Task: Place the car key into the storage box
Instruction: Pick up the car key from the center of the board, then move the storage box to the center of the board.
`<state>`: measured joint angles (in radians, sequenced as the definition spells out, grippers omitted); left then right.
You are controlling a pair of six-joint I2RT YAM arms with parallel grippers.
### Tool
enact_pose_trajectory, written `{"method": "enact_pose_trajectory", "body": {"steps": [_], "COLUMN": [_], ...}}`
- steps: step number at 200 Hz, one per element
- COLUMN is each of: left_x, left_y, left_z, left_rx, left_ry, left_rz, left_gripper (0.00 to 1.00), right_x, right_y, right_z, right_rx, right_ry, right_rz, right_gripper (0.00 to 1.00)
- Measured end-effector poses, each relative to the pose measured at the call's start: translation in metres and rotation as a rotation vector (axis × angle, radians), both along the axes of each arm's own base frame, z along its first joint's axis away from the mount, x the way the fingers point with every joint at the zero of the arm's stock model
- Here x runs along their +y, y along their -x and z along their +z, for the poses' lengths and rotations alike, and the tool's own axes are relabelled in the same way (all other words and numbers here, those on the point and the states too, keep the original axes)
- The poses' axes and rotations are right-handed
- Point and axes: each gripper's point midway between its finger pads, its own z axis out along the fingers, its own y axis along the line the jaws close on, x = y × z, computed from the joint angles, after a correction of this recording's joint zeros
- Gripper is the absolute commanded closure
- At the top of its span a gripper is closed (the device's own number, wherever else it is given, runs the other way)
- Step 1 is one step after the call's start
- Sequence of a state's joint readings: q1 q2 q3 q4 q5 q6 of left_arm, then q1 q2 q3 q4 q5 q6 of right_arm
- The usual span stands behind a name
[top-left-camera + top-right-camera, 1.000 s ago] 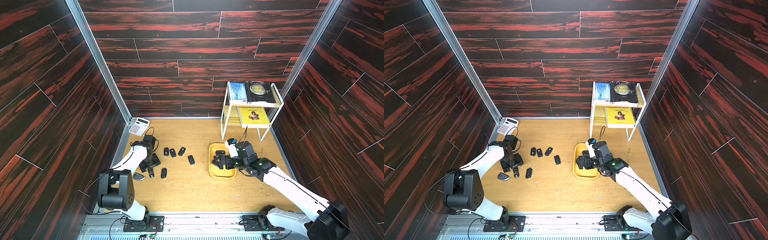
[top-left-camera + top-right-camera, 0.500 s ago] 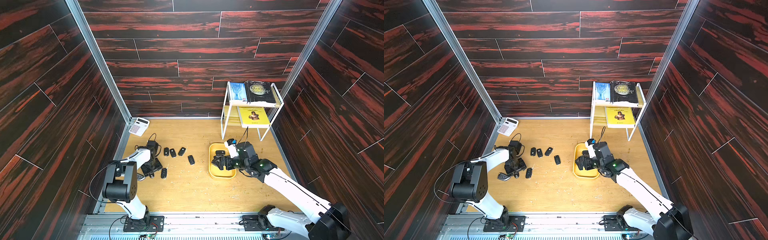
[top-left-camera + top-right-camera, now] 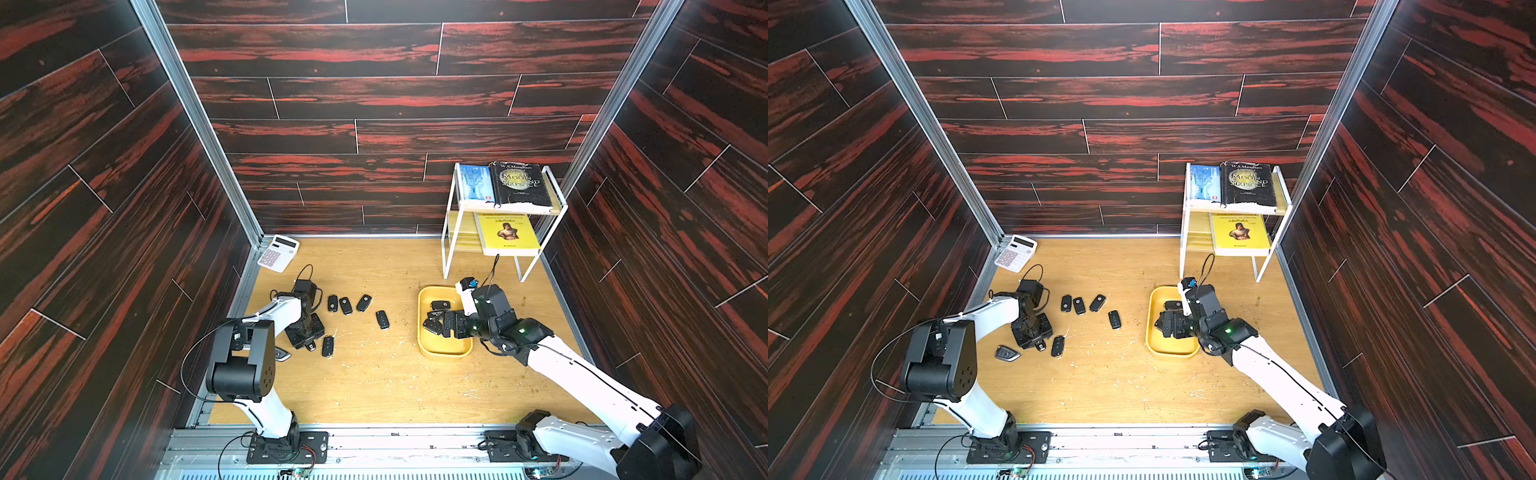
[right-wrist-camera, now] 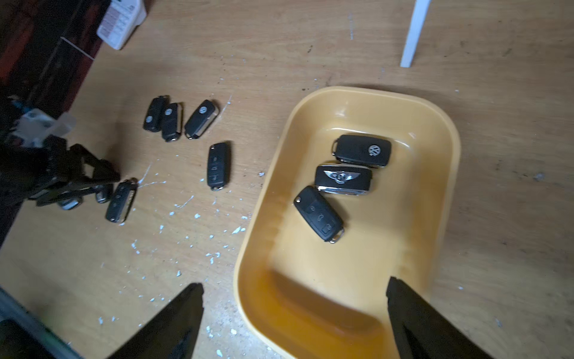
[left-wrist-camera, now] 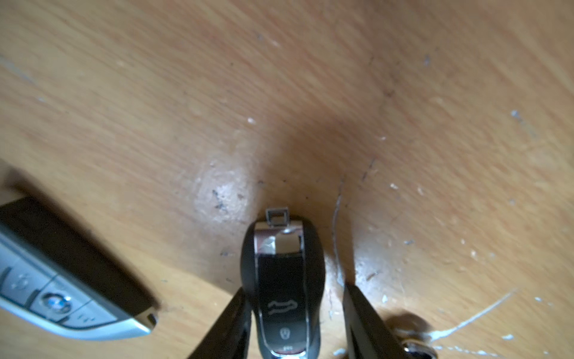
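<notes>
**Desk:** Give me the scene, biggest things first.

**Operator:** I have the wooden bench, scuffed and flecked with white. The white wire rack with books stands at the far corner. In front of it sits the storage box, a shallow yellow tray with three fobs already lying in it. More black fobs lie loose on the bench over by my left arm.

**Desk:** And the arms?

**Operator:** My right end effector hangs above the storage box with its fingers spread wide and nothing between them. My left end effector is down at the bench surface, half spread and straddling the car key. One finger touches the key's flank and the other stands just clear, so I don't call it a pinch yet.

**Desk:** Where exactly is the key?

**Operator:** It's flat on the bench with its buttons up, well apart from the box. A silver-faced fob lies near it.

**Desk:** How will it handle?

**Operator:** I judge it light and rigid. The shell is glossy with rounded flanks, so it's probably slippery and could pivot or squirt out under an uneven squeeze. I'd take it across the narrow width at mid-length, low on the sides. I'd keep off the chrome end and its small metal loop.
</notes>
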<state>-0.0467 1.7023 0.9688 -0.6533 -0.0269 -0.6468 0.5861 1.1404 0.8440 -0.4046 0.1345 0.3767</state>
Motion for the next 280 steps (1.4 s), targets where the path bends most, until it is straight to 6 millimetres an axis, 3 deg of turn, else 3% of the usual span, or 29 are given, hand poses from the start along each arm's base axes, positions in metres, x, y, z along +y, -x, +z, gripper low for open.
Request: {"method": "enact_pose_trajectory", "body": {"steps": [19,30,46,63,89,113,133,152,189,208,255,280], "left_x": [-0.001,-0.001,-0.002,-0.004,-0.008,-0.013,-0.019,-0.026,-0.047,-0.056,-0.065,-0.068], "left_y": [-0.002,-0.005,-0.008,-0.011,-0.014,-0.014,-0.012,-0.014,-0.032,-0.036,-0.03,-0.026], "left_z": [0.0,0.0,0.001,0.001,0.002,0.005,0.018,0.05,0.141,0.167,0.166,0.162], "left_rx": [-0.01,-0.018,-0.032,-0.043,-0.057,-0.069,-0.091,-0.169,-0.429,-0.498,-0.478,-0.468], "left_ry": [0.003,0.006,0.015,0.025,0.041,0.068,0.086,0.099,0.12,0.152,0.194,0.214], "left_rz": [-0.011,-0.012,-0.025,-0.036,-0.057,-0.081,-0.114,-0.157,-0.266,-0.308,-0.352,-0.364], "left_gripper": [0.61,0.76,0.82,1.0,1.0,1.0,1.0,1.0,1.0,1.0,1.0,1.0], "right_x": [-0.016,-0.031,-0.051,-0.067,-0.07,-0.068,-0.067,-0.066,-0.069,-0.07,-0.071,-0.07], "right_y": [-0.007,-0.013,-0.021,-0.027,-0.029,-0.033,-0.037,-0.041,-0.05,-0.051,-0.05,-0.05], "right_z": [-0.005,-0.008,-0.012,-0.018,-0.026,-0.031,-0.038,-0.043,-0.056,-0.063,-0.084,-0.094], "right_rx": [-0.001,0.002,0.012,0.024,0.046,0.066,0.089,0.106,0.136,0.156,0.21,0.234], "right_ry": [0.043,0.069,0.098,0.129,0.154,0.167,0.177,0.194,0.232,0.246,0.275,0.288], "right_rz": [-0.072,-0.127,-0.204,-0.263,-0.274,-0.272,-0.277,-0.283,-0.319,-0.333,-0.345,-0.341], "right_gripper": [0.06,0.07,0.11,0.14,0.29,0.36,0.42,0.42,0.42,0.42,0.46,0.59]}}
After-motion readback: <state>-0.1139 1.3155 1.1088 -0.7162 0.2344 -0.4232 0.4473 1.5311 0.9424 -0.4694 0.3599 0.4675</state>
